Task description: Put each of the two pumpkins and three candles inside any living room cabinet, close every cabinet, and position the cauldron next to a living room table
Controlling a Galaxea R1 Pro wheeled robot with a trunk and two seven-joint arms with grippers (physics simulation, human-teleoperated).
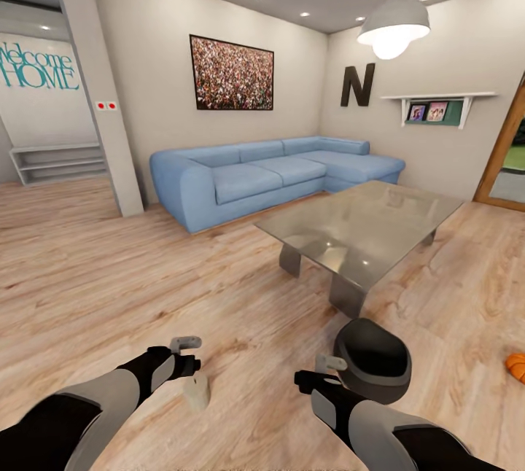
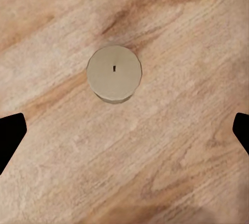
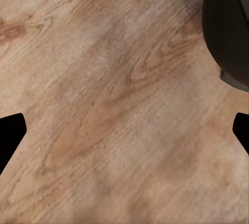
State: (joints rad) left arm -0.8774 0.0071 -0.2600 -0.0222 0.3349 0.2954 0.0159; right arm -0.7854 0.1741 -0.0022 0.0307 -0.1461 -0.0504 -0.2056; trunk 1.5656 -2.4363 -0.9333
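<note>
An off-white candle (image 1: 195, 391) stands upright on the wood floor just below my left gripper (image 1: 187, 356). In the left wrist view the candle (image 2: 114, 74) shows from above, its wick in the middle, ahead of my open left gripper (image 2: 124, 135) with nothing between the fingers. The dark cauldron (image 1: 373, 360) sits on the floor beside my right gripper (image 1: 327, 372), at the near corner of the glass table (image 1: 364, 227). The right gripper (image 3: 124, 135) is open over bare floor, with the cauldron (image 3: 231, 26) off to one side. An orange pumpkin (image 1: 516, 367) lies on the floor at the far right edge.
A blue corner sofa (image 1: 270, 172) lines the back wall behind the table. A pillar (image 1: 98, 92) stands at the left, with a hallway and low shelves (image 1: 58, 162) behind it. A wooden door frame (image 1: 503, 157) is at the right. Open floor spreads to the left.
</note>
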